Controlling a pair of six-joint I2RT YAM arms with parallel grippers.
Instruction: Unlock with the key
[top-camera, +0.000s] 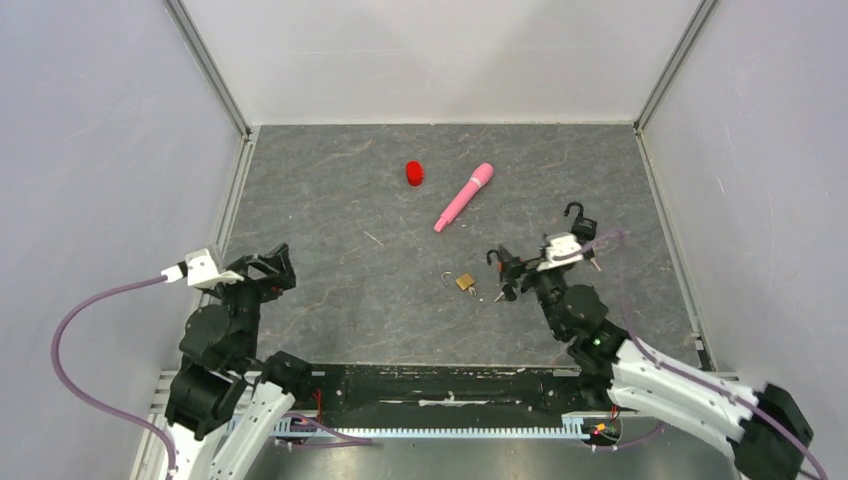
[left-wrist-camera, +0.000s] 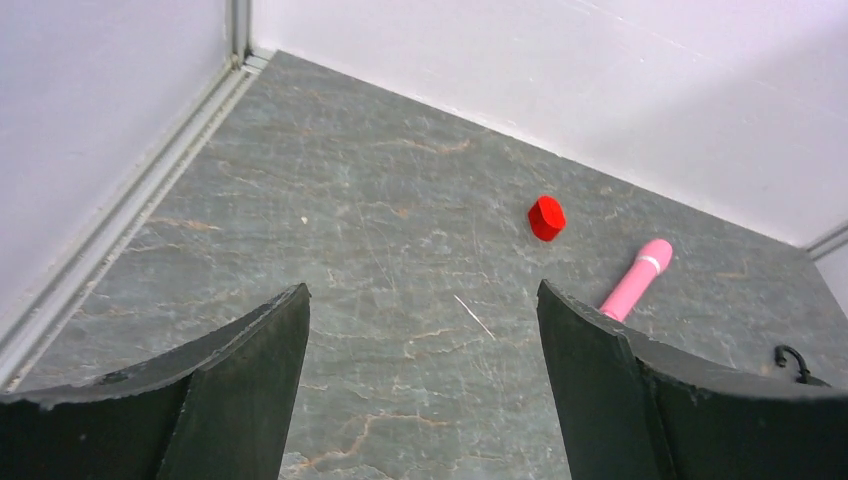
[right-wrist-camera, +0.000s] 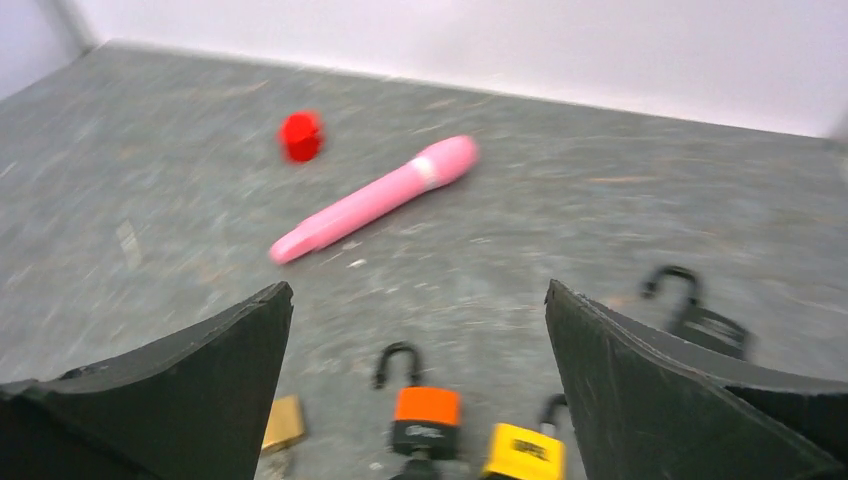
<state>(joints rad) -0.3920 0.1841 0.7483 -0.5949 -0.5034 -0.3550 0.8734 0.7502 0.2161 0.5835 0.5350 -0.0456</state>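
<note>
In the right wrist view my right gripper (right-wrist-camera: 415, 290) is open, its jaws wide apart with nothing between them. Below the gap an orange and black padlock (right-wrist-camera: 425, 415) lies on the floor, its black shackle looking swung open. A dark blurred stub (right-wrist-camera: 414, 468) pokes from its base at the frame's bottom edge; I cannot tell whether it is the key. A yellow padlock (right-wrist-camera: 523, 452) lies beside it, and a brass padlock (right-wrist-camera: 284, 422) shows by the left finger. From above, the brass padlock (top-camera: 465, 282) lies just left of my right gripper (top-camera: 540, 245). My left gripper (left-wrist-camera: 422, 290) is open over bare floor.
A pink toy microphone and a red cylinder (top-camera: 414, 173) lie toward the back of the grey floor (top-camera: 330, 230). A black shackle (right-wrist-camera: 690, 300) lies past my right finger. White walls close in the floor on three sides.
</note>
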